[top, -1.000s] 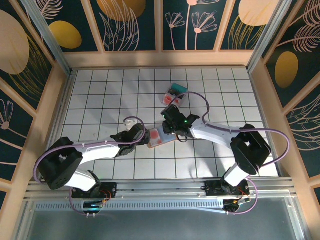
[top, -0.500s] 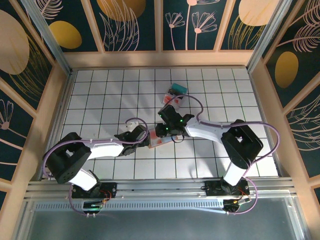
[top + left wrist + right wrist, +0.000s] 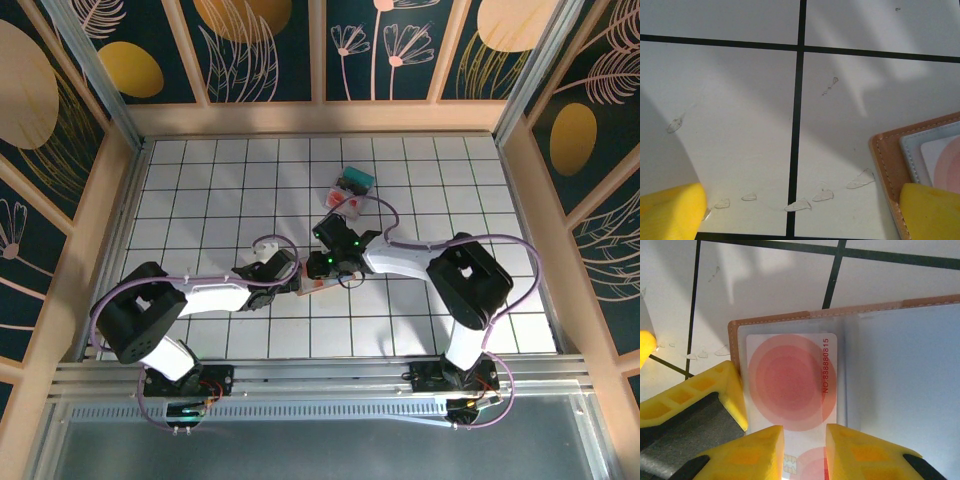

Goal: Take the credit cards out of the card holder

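White grid table [image 3: 200, 180]; card holder [image 3: 875, 375] open under right gripper [image 3: 804, 434].

Card holder [image 3: 790, 318]: stitched tan leather, matt; card [image 3: 790, 377] glossy plastic; table [image 3: 740, 125] smooth.

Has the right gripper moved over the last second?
Yes: the right gripper has shifted left and nearer, away from the clear box.

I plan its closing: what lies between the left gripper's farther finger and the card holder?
Left wrist view: between that finger of the left gripper and the card holder, bare white tabletop with one black grid line.
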